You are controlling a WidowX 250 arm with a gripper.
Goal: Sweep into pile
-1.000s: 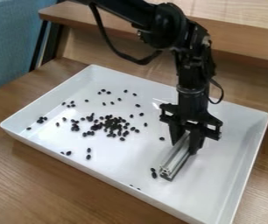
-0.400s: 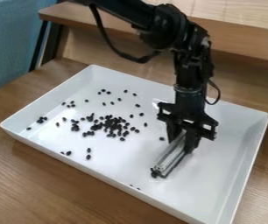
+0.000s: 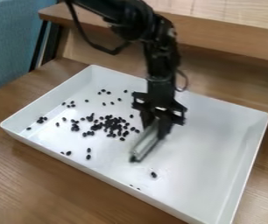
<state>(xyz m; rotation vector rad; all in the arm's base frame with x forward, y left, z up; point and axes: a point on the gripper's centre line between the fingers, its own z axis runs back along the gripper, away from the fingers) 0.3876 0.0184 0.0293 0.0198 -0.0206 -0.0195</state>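
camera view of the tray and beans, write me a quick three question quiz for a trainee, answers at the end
1. Multiple choice: what is in the pincer?
a) a sponge
b) a metal bar
c) a spoon

2. True or false: every black bean lies in one tight pile.

3. Fill in the blank: the white tray stands on a tabletop that looks like ____.

Key: 1 b; 2 false; 3 wood
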